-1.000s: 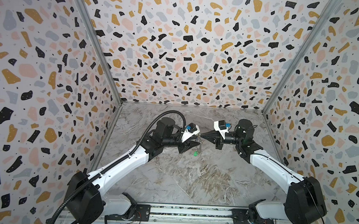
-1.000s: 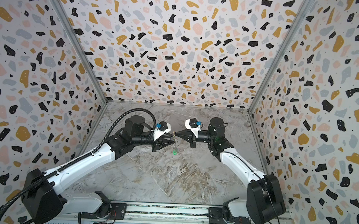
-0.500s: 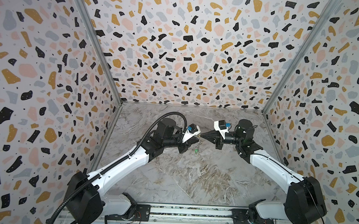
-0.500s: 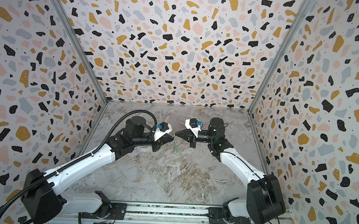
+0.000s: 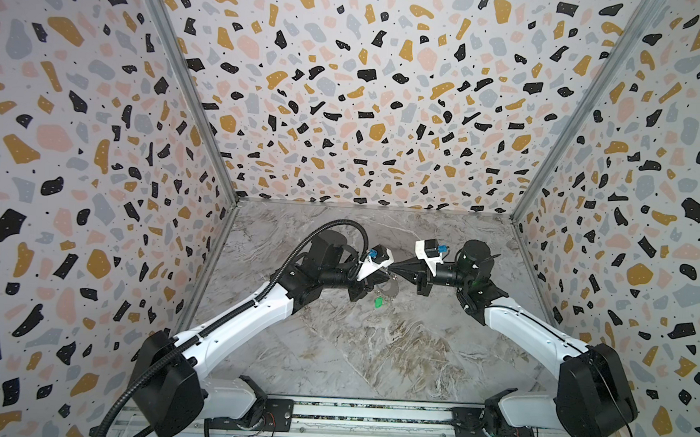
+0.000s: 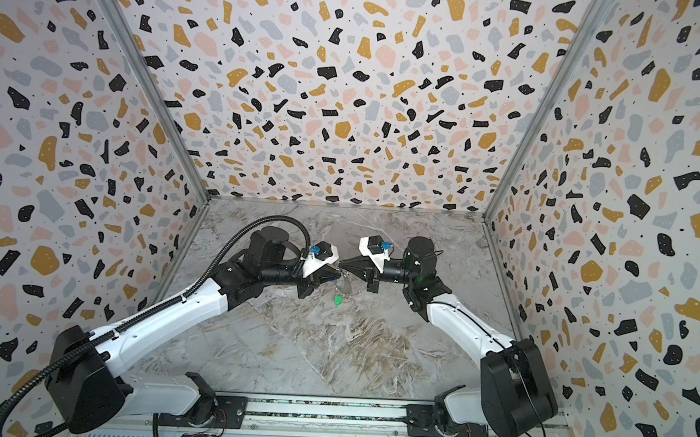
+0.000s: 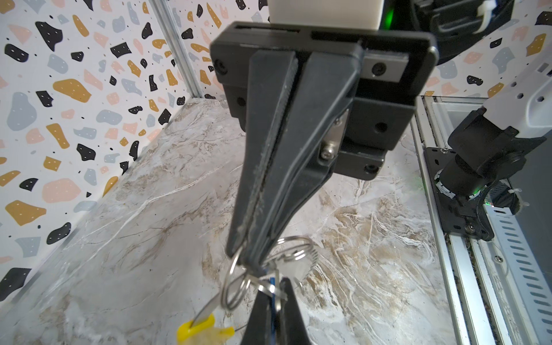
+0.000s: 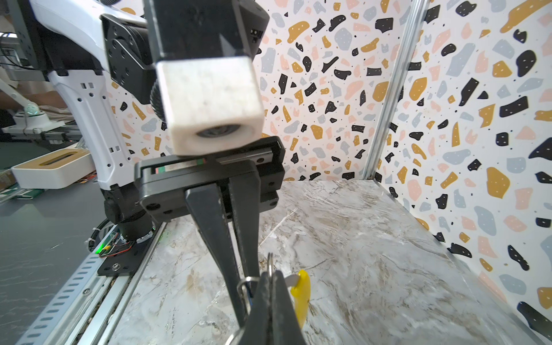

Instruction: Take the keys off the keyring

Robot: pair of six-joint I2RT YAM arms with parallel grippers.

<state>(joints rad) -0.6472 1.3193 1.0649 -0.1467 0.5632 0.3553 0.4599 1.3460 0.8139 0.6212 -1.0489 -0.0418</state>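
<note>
Terrazzo walls are boxing in the marble table (image 5: pixel 373 354). At centre frame our right fingers (image 7: pixel 252 179) are clenching the keyring (image 7: pixel 198 328); our left fingers (image 7: pixel 261 316), tip to tip, are seemingly clenching the blue-tagged key (image 7: pixel 272 281), suggesting a sideways pull; the green-tagged key (image 5: pixel 378 301) is dangling below.

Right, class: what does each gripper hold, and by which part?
Right gripper: the keyring, pinched on its bare wire. Left gripper: shut on what seems to be the blue-tagged key, at its tag end.

Shiny metal keyring (image 7: pixel 309 252), smooth marble-look table (image 7: pixel 149 239)
</note>
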